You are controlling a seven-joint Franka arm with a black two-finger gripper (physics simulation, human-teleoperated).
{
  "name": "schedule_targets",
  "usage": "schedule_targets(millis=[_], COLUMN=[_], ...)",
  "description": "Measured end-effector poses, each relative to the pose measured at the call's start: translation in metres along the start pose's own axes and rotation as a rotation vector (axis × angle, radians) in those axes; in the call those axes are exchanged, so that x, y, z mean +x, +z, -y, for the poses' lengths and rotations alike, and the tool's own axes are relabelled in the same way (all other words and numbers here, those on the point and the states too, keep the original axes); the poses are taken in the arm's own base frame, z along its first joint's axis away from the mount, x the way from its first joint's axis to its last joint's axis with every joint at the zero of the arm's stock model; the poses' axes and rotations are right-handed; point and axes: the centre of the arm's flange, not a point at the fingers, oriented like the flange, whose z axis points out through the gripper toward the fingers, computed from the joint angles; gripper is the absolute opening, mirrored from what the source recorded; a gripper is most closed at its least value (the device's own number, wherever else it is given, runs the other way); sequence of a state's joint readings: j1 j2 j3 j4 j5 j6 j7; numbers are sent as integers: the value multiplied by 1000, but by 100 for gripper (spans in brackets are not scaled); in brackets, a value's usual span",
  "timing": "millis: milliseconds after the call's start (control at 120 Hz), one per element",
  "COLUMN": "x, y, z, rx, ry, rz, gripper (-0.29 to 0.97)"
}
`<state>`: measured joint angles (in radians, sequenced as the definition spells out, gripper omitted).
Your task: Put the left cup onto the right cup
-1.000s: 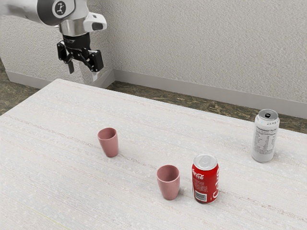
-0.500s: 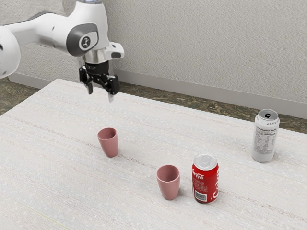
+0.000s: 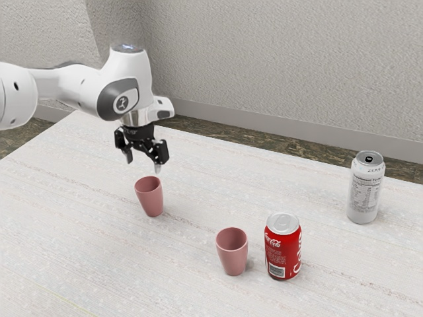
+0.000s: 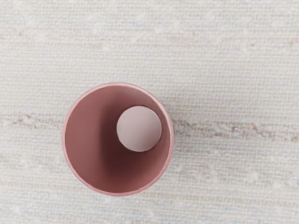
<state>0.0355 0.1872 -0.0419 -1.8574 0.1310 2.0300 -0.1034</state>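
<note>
Exterior view: tool [image 3: 143, 162] hovers just above left cup [image 3: 149, 196], jaws spread wide, nothing held. Cup stands upright on counter [image 3: 79, 251], well apart from right cup [image 3: 232, 251], which sits beside red can [image 3: 283, 246]. Wrist view: you look straight into its mouth. Status: approx. at approach; you've grasp, lift, transfer, placement left.

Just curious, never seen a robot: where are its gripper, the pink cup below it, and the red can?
gripper [image 3: 143, 163], exterior view, between fingertips.
pink cup [image 3: 151, 199], exterior view, side wall.
red can [image 3: 283, 249], exterior view, label.
</note>
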Motion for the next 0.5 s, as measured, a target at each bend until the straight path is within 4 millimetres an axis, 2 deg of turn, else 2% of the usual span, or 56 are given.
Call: schedule_targets(millis=[167,308,500], x=[-1,5,11], y=[17,37,44], z=[-8,-1,-6], rx=[-8,-12,-19], ry=[-15,-42,-49], rz=[-12,-20,-48], gripper=[68,68,68])
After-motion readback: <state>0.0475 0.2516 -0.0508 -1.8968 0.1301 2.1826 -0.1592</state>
